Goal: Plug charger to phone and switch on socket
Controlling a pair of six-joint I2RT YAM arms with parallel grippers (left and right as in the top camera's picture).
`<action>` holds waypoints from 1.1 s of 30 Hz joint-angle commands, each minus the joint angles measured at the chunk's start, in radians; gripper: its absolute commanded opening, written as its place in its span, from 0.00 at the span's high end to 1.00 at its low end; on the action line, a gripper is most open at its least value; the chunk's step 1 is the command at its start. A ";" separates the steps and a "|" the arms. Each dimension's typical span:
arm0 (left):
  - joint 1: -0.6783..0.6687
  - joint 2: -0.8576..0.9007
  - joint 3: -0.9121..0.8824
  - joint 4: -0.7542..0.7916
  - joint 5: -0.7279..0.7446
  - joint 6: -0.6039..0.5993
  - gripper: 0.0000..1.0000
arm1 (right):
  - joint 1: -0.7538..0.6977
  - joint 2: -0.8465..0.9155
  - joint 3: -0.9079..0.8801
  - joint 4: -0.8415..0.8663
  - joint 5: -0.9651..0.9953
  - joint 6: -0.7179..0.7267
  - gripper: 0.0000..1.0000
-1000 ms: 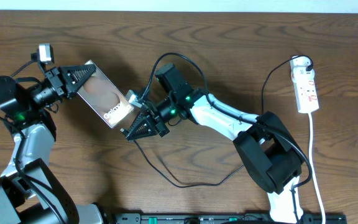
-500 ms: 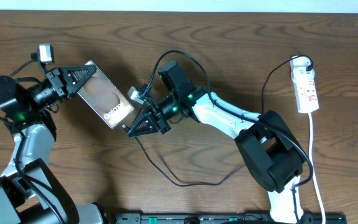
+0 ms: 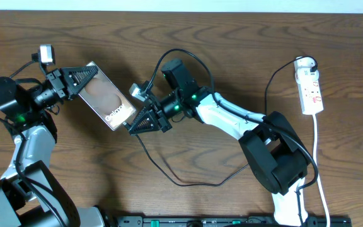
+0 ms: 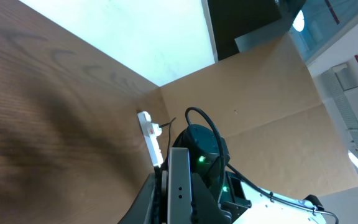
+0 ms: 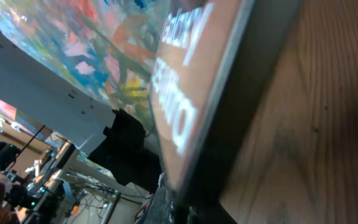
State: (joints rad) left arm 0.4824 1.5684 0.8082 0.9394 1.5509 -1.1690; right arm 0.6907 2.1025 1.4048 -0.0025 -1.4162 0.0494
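Observation:
The phone (image 3: 106, 94) is held off the table, tilted, with its "Galaxy" end pointing lower right. My left gripper (image 3: 84, 81) is shut on the phone's upper-left end. In the left wrist view the phone's thin edge (image 4: 179, 183) stands between the fingers (image 4: 179, 208). My right gripper (image 3: 135, 120) is at the phone's lettered end, shut on the charger. The charger's thin black cable (image 3: 169, 178) trails from it across the table. The right wrist view shows the phone face (image 5: 185, 93) very close above the fingers (image 5: 179, 211); the connector tip is hidden. The socket (image 3: 311, 85) lies far right.
The white cord (image 3: 319, 157) runs from the socket down the right side. A second black cable (image 3: 268, 91) curves left of the socket. The socket also shows small in the left wrist view (image 4: 149, 134), behind my right arm (image 4: 204, 149).
My right gripper has moved slightly up the overhead view along the phone's lettered end with the charger. The left gripper and the phone have stayed put.

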 commanded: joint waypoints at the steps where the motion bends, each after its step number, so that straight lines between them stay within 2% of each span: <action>1: -0.002 0.003 -0.006 0.005 0.020 0.018 0.92 | -0.016 -0.034 0.002 0.003 -0.003 0.025 0.99; 5: -0.002 0.003 -0.006 0.005 0.020 0.051 0.93 | -0.018 -0.034 0.002 0.003 -0.004 0.025 0.99; 33: -0.002 0.003 -0.006 0.005 -0.026 0.051 0.93 | -0.009 -0.034 0.002 0.002 -0.004 0.040 0.99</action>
State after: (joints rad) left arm 0.4824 1.5684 0.8082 0.9394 1.5349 -1.1248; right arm 0.6785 2.1025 1.4048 -0.0021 -1.4055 0.0799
